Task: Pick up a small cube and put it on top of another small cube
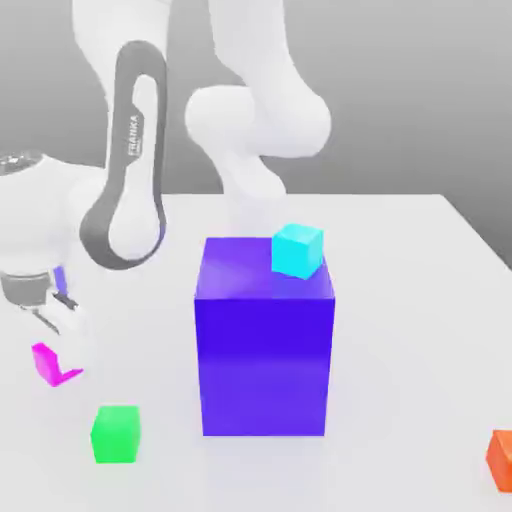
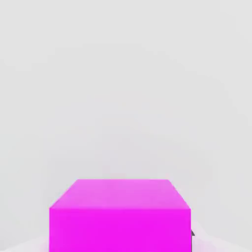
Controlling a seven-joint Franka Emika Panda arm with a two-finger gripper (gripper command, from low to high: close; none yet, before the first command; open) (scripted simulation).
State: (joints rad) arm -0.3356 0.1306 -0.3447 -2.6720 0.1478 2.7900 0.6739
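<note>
A small magenta cube (image 1: 46,362) rests on the white table at the exterior view's left. My gripper (image 1: 62,350) has come down over it, and its white fingers hide part of the cube. In the hand view the magenta cube (image 2: 119,216) sits very close, right between the jaws, which are shut on it. A small green cube (image 1: 115,433) lies on the table a little in front of it. A small cyan cube (image 1: 297,250) sits on the top of the tall blue block (image 1: 265,350), near its far right corner.
The tall blue block stands in the middle of the white table (image 1: 400,330). An orange cube (image 1: 502,460) lies at the exterior view's right edge. The arm's white links rise behind the block.
</note>
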